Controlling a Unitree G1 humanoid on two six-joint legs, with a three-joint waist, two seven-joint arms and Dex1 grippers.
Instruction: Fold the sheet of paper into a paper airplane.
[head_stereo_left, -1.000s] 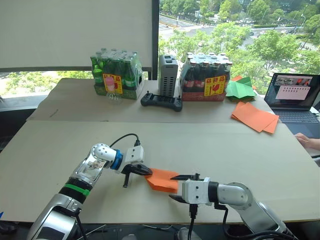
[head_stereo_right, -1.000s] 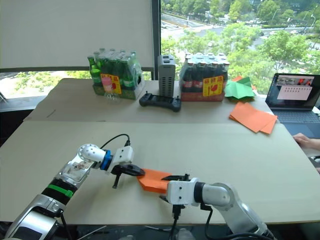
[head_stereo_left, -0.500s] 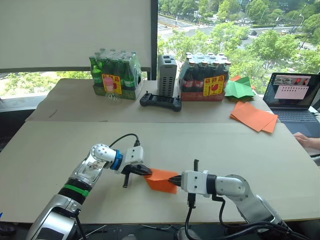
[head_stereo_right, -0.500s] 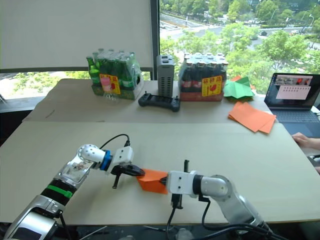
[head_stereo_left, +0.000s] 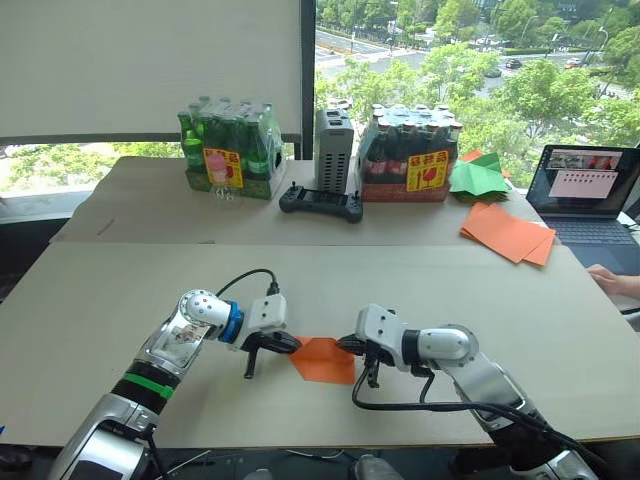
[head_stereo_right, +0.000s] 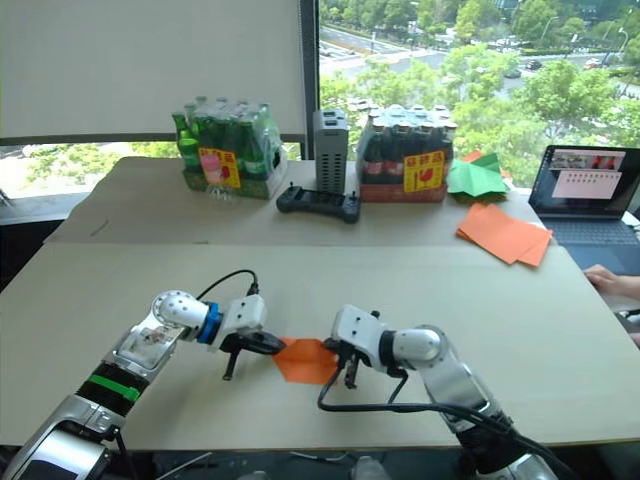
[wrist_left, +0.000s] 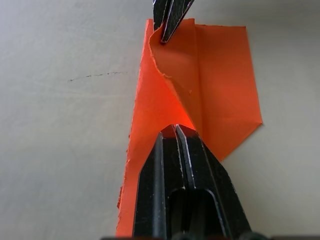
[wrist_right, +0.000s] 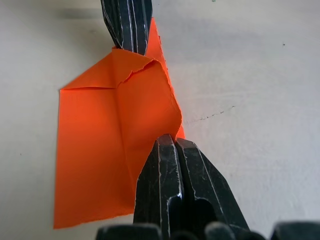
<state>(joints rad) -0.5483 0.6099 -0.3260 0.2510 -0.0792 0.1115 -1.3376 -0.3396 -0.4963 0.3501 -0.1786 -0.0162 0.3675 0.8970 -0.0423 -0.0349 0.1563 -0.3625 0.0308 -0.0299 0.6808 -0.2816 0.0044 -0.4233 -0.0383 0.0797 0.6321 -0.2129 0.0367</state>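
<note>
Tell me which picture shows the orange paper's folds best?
The left wrist view: the sheet of paper is close up, with a raised flap and creases plain, and the left tool shut on its edge. The right wrist view is nearly as good. The eye views show it small on the table.

A broad pale tabletop (head_stereo_left: 520, 330) fills the foreground, with a second one (head_stereo_left: 140, 205) butted behind it along a straight seam. Beyond stands a large window (head_stereo_left: 470, 60) looking out on sunlit green trees and a road. A white roller blind (head_stereo_left: 150, 65) covers its left part, beside a dark vertical frame (head_stereo_left: 310, 60). Daylight is bright.
</note>
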